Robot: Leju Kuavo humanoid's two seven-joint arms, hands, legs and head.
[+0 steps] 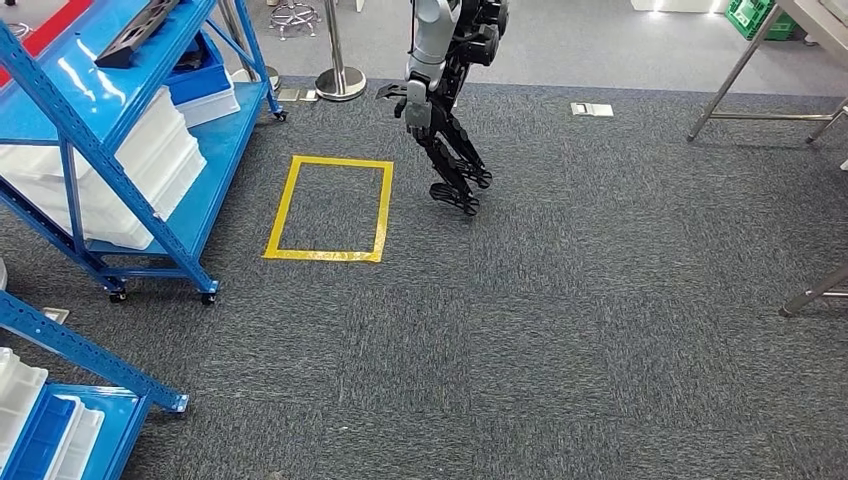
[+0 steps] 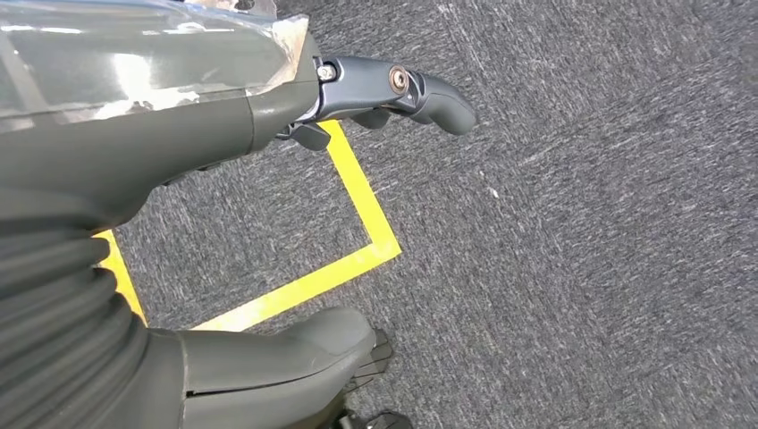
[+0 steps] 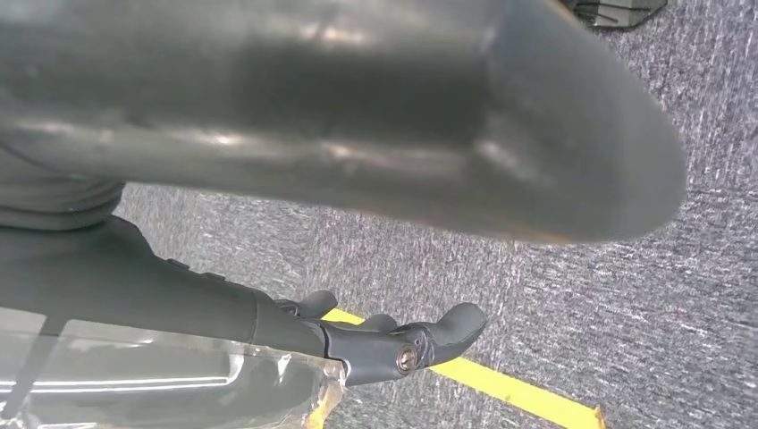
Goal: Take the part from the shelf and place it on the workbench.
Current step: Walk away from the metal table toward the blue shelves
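A dark, long part (image 1: 135, 35) lies on the top level of the blue shelf (image 1: 100, 150) at the far left of the head view. Table legs of a workbench (image 1: 745, 60) stand at the far right. My left hand (image 2: 268, 107) hangs over the grey carpet, its dark fingers (image 2: 429, 94) stretched out and holding nothing. My right hand (image 3: 295, 331) hangs the same way, fingers (image 3: 447, 331) extended and empty, with its thick thumb (image 3: 402, 116) blurred close to the camera. Neither hand is near the part.
A yellow tape rectangle (image 1: 285, 205) marks the carpet beside the shelf. My own body stands just beside it. White trays (image 1: 150, 160) and a blue bin (image 1: 205, 75) fill the shelf. A second blue rack (image 1: 70, 345) is at the near left, and a stanchion base (image 1: 340, 80) stands behind.
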